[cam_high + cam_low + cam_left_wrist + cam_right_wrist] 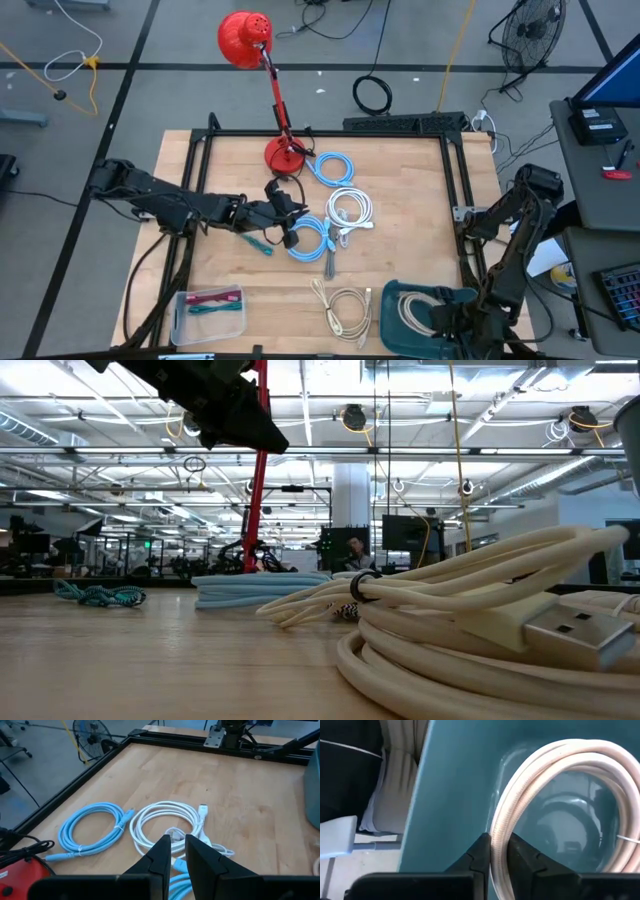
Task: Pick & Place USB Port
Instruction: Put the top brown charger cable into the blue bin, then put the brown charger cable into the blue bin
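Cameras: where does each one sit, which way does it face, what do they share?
High: overhead, straight down; both arms, left gripper by blue cable.
Low: table-top height, level into room; left arm overhead, cream cable near.
Left wrist: past its fingers at white cable.
Right wrist: fingers pinching beige cable in teal bin.
Shared: high and left wrist both show white cable.

Bare desk (410, 185) lies open right of the white cable coil (350, 210). The red lamp (262, 70) stands over the far edge; coiled cables crowd the middle.
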